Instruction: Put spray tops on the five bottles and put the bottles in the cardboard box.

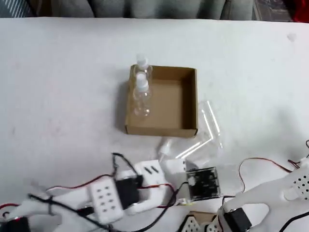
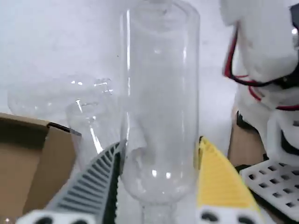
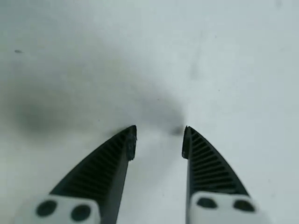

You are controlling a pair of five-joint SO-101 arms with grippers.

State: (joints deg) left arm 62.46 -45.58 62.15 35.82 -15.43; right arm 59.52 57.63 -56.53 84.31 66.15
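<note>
Left jaws: closed on the shoulder of a clear bottle (image 2: 159,93), one grey pad and one yellow pad pressed to either side. Its neck points back toward the wrist and its base points away.
Right jaws: parted by a moderate gap and holding nothing, hanging over bare counter (image 3: 224,56).
Around the held bottle: more clear bottles (image 2: 51,98) lie just beyond it. A corner of the box (image 2: 28,154) sits beside them, and the other arm (image 2: 261,42) is close on the opposite side.
Loose bottles: they lie on the counter at the box's 4 to 5 o'clock, near its wall. One is (image 1: 211,118).
Box (image 1: 186,104): cardboard and open-topped, near the counter's middle. It holds two bottles with spray tops along its 9 o'clock wall, one (image 1: 141,99) at mid-wall and one (image 1: 142,65) in the 11 o'clock corner. I cannot tell whether they stand upright.
In the way: the left arm, with its dark block (image 1: 203,183) and red wires, sits at the box's 6 o'clock.
Counter (image 1: 58,72): white and plain.
Room: grey cloth folds (image 1: 159,7) lie past the 12 o'clock edge.
</note>
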